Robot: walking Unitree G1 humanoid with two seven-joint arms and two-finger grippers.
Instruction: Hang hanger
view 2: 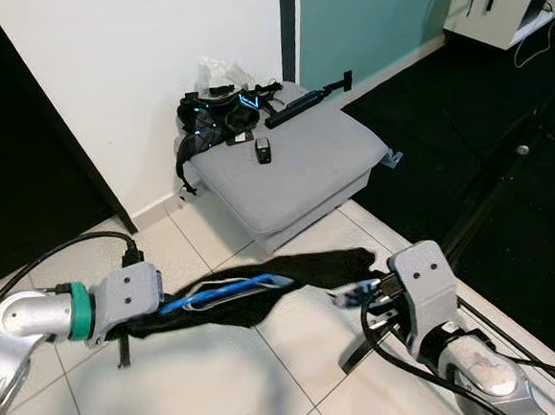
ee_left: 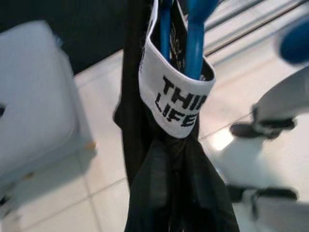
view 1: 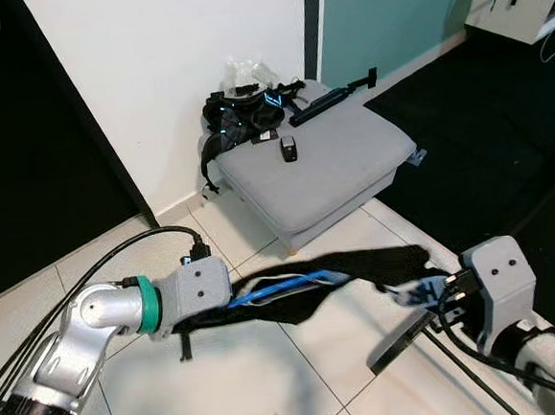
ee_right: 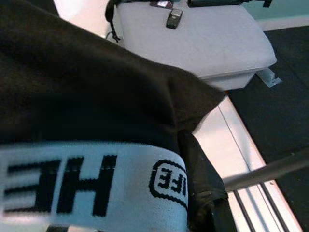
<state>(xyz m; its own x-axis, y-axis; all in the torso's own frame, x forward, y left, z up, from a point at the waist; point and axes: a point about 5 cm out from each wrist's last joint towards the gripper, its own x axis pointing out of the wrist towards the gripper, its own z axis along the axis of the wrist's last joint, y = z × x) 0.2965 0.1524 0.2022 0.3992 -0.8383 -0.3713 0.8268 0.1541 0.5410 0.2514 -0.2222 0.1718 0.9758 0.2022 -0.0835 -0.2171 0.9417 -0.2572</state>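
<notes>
A grey footstool [view 1: 323, 170] stands against the white wall, a small remote [view 1: 288, 148] on it; no rail is visible. Over the tiled floor [view 1: 272, 381] a black garment [view 1: 359, 268] stretches between the two arms, partly threaded on a blue hanger [view 1: 274, 287]. The left hand [view 1: 223, 303] is clenched on the garment — the right hand [view 1: 428, 292] grips the garment's far end. Loading looks unfinished; hanging remains.

Blue hanger [view 1: 276, 287] inside black garment [view 1: 354, 269], horizontal above floor.
</notes>
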